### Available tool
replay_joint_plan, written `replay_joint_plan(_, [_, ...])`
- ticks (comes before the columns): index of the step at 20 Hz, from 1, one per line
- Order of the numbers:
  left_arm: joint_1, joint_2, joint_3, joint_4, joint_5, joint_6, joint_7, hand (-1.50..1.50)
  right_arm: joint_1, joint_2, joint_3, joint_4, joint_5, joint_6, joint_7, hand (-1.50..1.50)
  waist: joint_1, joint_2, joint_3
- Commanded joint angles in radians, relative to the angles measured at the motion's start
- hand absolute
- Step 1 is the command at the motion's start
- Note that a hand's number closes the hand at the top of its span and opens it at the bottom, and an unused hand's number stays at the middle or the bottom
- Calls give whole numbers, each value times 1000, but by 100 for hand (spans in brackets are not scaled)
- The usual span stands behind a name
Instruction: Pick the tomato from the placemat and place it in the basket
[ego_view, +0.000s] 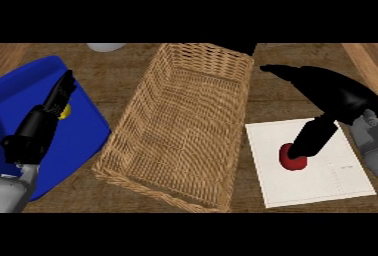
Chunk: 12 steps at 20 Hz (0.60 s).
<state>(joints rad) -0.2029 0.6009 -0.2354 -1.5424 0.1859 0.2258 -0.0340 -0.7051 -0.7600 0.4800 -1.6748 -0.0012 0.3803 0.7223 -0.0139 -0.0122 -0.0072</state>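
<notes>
Tomato (291, 159) on the white placemat (314, 172), right of the wicker basket (177, 125); right hand (325, 107) above it, one extended finger touching its top, nothing grasped.

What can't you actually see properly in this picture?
- Round red tomato, head view: its top is hidden by the right robot hand.
- Small yellow thing in the blue tray: mostly hidden by the left robot hand.
- Pale object: cut off at the top.
</notes>
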Motion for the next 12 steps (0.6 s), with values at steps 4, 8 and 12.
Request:
replay_joint_plan(4, [-33, -63, -6, 69, -38, 4, -36, 0, -104, -68, -49, 21, -247, 324, 193, -150, 6, 13, 5])
replay_joint_plan(8, [12, -34, 18, -26, -25, -34, -5, 0, -86, -41, -37, 78, -224, 326, 215, -150, 25, 11, 7])
replay_joint_plan(12, [-37, -60, 50, 42, -38, -49, 5, 0, -3, -85, -74, 28, -224, 365, 176, -150, 9, 11, 7])
